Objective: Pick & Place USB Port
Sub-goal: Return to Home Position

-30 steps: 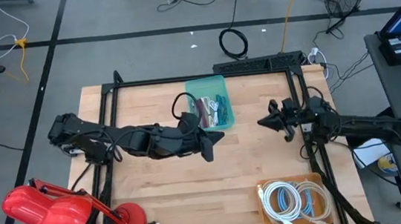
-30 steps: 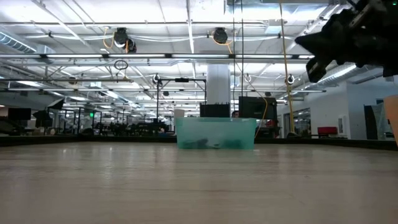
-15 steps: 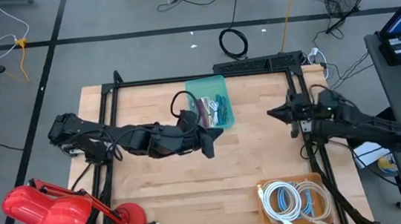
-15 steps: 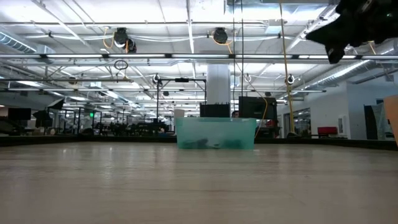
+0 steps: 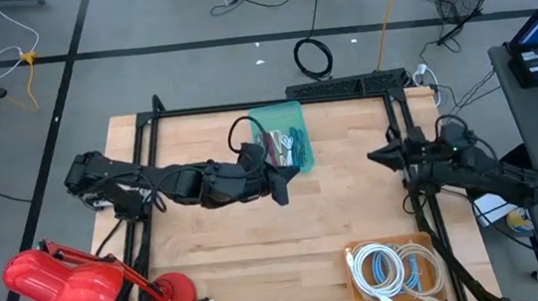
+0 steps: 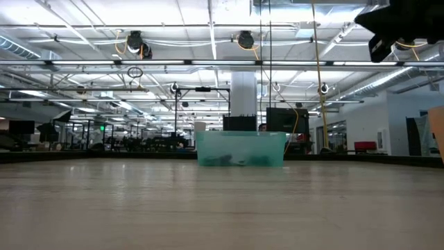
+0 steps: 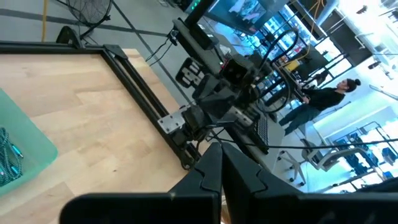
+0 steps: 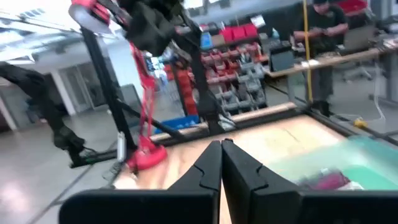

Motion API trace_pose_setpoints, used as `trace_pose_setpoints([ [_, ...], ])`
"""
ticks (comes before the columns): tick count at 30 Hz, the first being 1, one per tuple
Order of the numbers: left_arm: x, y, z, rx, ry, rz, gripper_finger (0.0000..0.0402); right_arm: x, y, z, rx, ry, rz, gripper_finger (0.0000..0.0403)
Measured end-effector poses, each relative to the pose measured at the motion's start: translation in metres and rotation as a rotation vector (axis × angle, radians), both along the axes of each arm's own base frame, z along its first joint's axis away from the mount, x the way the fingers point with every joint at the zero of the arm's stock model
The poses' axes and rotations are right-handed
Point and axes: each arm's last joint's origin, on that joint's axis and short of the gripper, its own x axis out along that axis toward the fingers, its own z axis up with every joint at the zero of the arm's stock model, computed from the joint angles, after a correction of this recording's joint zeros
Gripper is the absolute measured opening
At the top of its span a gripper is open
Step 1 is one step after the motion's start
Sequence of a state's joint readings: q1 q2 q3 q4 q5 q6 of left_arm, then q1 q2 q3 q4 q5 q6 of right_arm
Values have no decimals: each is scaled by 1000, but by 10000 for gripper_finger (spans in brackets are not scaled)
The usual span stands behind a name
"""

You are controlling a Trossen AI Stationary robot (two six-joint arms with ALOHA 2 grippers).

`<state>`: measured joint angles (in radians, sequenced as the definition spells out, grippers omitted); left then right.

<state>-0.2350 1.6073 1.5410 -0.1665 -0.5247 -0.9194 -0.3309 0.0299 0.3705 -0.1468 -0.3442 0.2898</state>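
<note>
On the wooden tabletop (image 5: 219,246), the translucent teal plastic bin (image 5: 275,109) lay well below the left gripper (image 5: 290,174); the right gripper (image 5: 374,155) was well apart. Both jaws were pressed together.

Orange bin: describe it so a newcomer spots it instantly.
In the high view, find the wooden table's bottom-right corner. The orange bin sits there, holding coiled white cables; the only other bin, at the table's top edge, is teal.

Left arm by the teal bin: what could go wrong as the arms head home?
1. The left end effector, shut, is held well above the teal bin; pulling back too low could nudge it.
2. The right end effector, shut, hangs near the black frame rail; a low retreat might clip it.
</note>
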Motion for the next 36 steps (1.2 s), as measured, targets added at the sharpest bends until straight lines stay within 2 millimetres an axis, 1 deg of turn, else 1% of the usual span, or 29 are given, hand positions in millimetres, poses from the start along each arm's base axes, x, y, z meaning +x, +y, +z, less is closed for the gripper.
trace_pose_setpoints([
  [3,0,0,0,-1,-1,0,10,4,-2,-10,4,20,-10,0],
  [8,0,-1,0,-4,-2,-3,3,10,-5,-32,48,70,-55,0],
  [12,-1,-3,0,-4,-2,-9,10,14,-7,-46,78,89,-55,0],
  [16,-1,-5,0,-3,0,-15,3,18,-8,-57,92,95,-53,0],
  [19,-1,-5,0,-3,1,-15,7,21,-9,-69,98,133,-54,0],
  [23,-1,-6,0,-5,3,-25,11,23,-8,-75,77,133,-30,0],
  [26,-1,-6,-1,-9,4,-40,3,25,-6,-79,74,117,11,0],
  [30,-1,-6,-1,-9,11,-41,10,26,0,-74,68,55,69,0],
  [32,-1,-6,-1,-9,12,-40,13,26,3,-74,67,52,82,0],
  [36,-1,-5,-1,-5,13,-39,4,27,8,-74,55,53,118,0],
])
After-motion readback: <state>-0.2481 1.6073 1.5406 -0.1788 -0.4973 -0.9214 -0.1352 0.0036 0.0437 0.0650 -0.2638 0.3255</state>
